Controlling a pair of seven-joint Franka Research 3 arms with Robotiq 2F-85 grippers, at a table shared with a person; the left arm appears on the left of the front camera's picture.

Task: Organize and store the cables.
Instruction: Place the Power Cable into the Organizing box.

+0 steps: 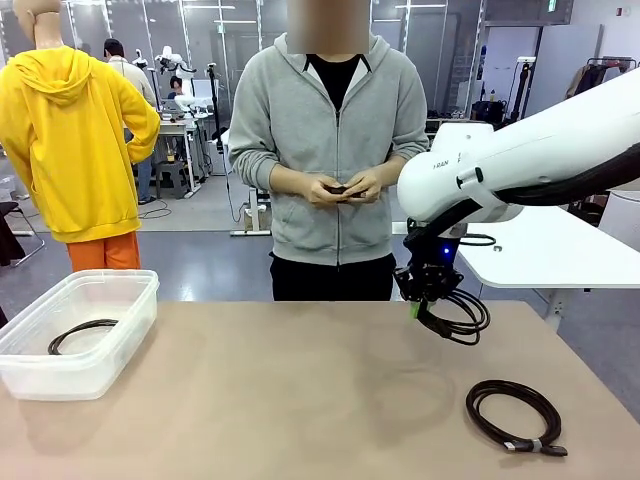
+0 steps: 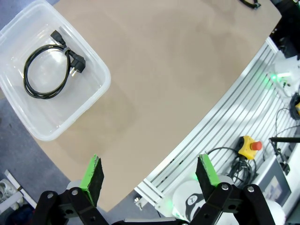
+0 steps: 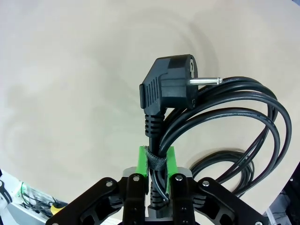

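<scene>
Three coiled black cables: the binned cable [image 2: 77, 63], the gripped cable [image 3: 166, 84] clamped in the right gripper [image 3: 157, 161], and the loose cable [image 1: 527, 445] near the table's [image 1: 300, 400] right robot-side corner. One clear plastic bin [image 1: 110, 360] sits at the left edge. One person stands at the far edge.

Matt tan tabletop [image 1: 300, 400]; translucent plastic bin [image 1: 135, 320]; black cables [image 3: 234, 113] look rubbery, slightly glossy; plug pin [image 3: 206, 81] shiny metal.

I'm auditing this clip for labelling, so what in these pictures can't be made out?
- Small dark thing in the person's hands: front view, too small, covered by fingers.
- Lower end of the held cable: right wrist view, hidden behind the right gripper.
- Loose cable on the table: left wrist view, cut by the top edge.
</scene>
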